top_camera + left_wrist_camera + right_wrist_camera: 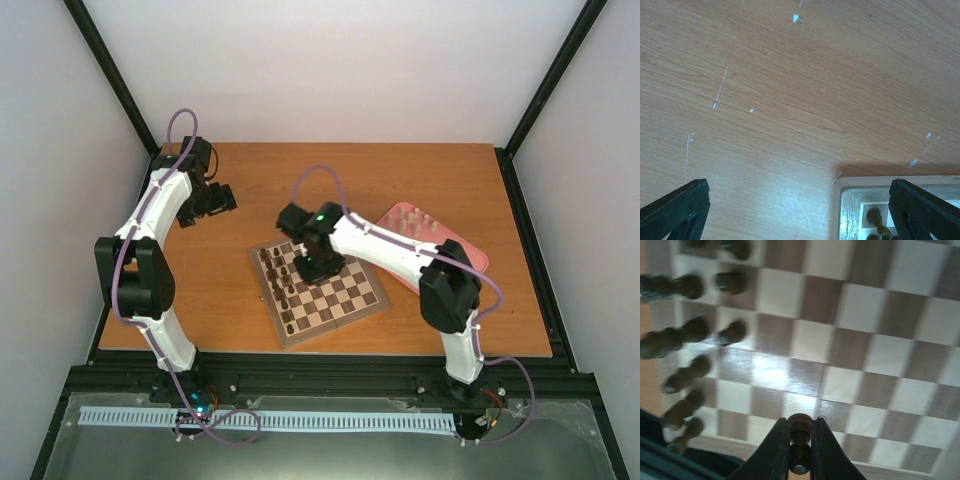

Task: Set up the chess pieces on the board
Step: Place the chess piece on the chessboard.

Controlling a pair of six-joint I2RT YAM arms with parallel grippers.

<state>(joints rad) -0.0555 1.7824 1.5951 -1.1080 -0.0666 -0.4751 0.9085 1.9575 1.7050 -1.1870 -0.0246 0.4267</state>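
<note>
Dark-brown chess piece is sitting pinched at its neck in the closed right pincer above the board; seemingly light, rigid, slippery. Left pincer is hanging wide, empty.

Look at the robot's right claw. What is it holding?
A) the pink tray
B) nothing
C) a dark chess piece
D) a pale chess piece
C: in the right wrist view, the right gripper is pinched on a dark brown chess piece over the board.
</note>
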